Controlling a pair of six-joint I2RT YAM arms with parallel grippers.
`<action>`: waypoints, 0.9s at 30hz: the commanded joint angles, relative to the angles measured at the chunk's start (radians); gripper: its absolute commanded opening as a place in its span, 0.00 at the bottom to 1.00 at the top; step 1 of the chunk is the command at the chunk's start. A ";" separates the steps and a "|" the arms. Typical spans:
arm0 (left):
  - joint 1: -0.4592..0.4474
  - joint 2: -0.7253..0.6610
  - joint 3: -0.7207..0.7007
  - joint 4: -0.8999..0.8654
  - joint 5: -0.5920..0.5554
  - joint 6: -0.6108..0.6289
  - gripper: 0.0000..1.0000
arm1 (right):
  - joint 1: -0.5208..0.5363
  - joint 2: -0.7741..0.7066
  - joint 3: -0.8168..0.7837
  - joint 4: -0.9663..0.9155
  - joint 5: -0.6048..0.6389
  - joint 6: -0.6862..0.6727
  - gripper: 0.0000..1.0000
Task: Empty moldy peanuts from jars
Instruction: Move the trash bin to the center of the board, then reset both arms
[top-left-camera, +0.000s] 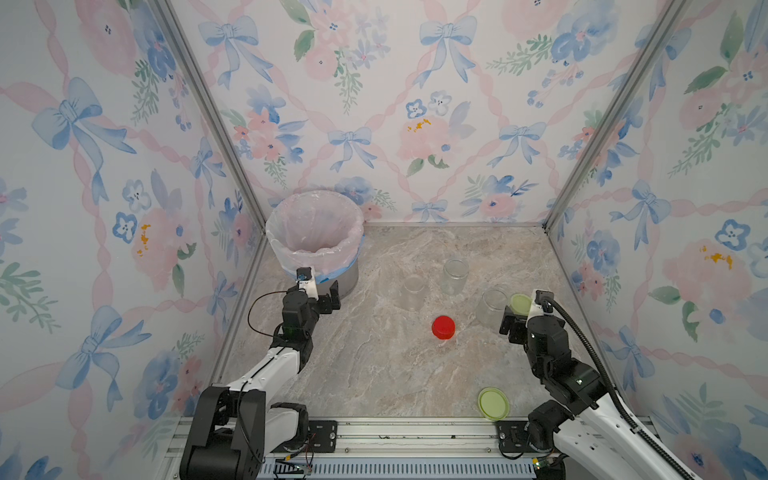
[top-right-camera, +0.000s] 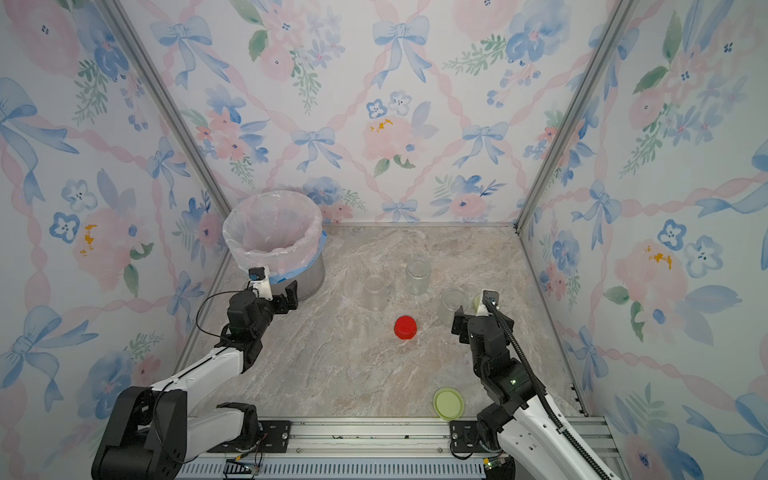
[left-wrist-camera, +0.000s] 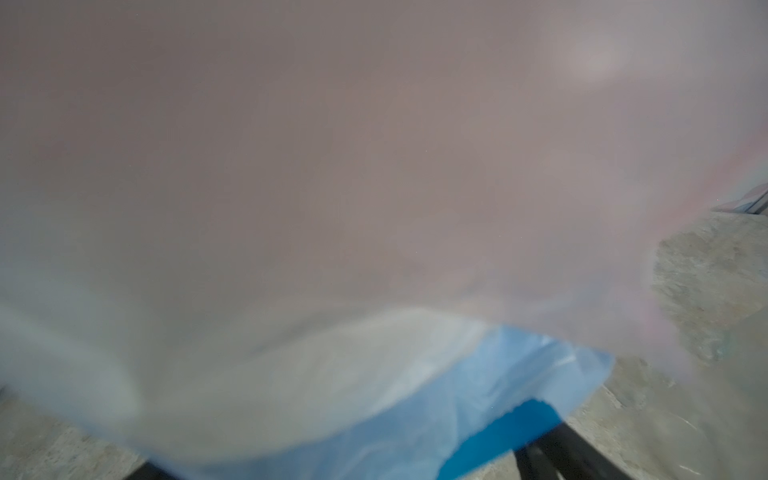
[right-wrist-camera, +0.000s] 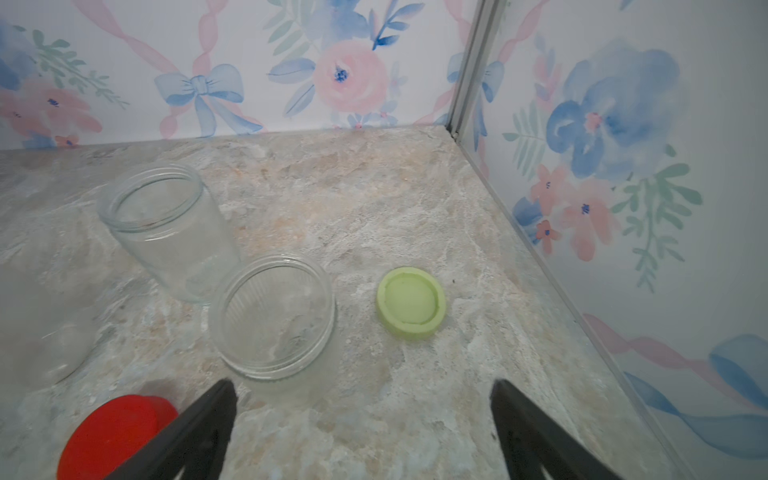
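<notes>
Lids lie nearest: one pale green round lid (top-left-camera: 493, 404), then a red screw lid (top-left-camera: 443, 327). Beyond, the right gripper (right-wrist-camera: 363, 386) gapes empty beside three clear glass jars (top-left-camera: 455, 274), upright and bare. The left gripper (top-left-camera: 331, 296), wide and empty, sits by the bag-lined grey bin (top-left-camera: 351, 276); moldy peanuts unseen. Emptying looks done, so withdraw clear of the glass.

bin (top-left-camera: 351, 280) at 10 o'clock on the table (top-left-camera: 374, 374), left jar (top-left-camera: 413, 291), back jar (top-left-camera: 455, 276) and right jar (top-left-camera: 492, 307) bunched at 1 o'clock, middle lid (top-left-camera: 443, 327) before them at 6 o'clock, side lid (top-left-camera: 519, 303) just beside the right jar at 3 o'clock, front lid (top-left-camera: 493, 404) at 5 o'clock by the near edge
</notes>
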 joint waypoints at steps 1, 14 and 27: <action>0.007 0.009 -0.056 0.137 -0.040 0.071 0.98 | -0.072 0.004 -0.031 -0.006 -0.024 0.009 0.97; 0.036 0.229 -0.066 0.379 0.073 0.127 0.98 | -0.294 0.214 -0.109 0.376 -0.124 -0.065 0.97; 0.024 0.339 -0.175 0.673 0.045 0.127 0.98 | -0.406 0.702 -0.149 1.034 -0.248 -0.145 0.97</action>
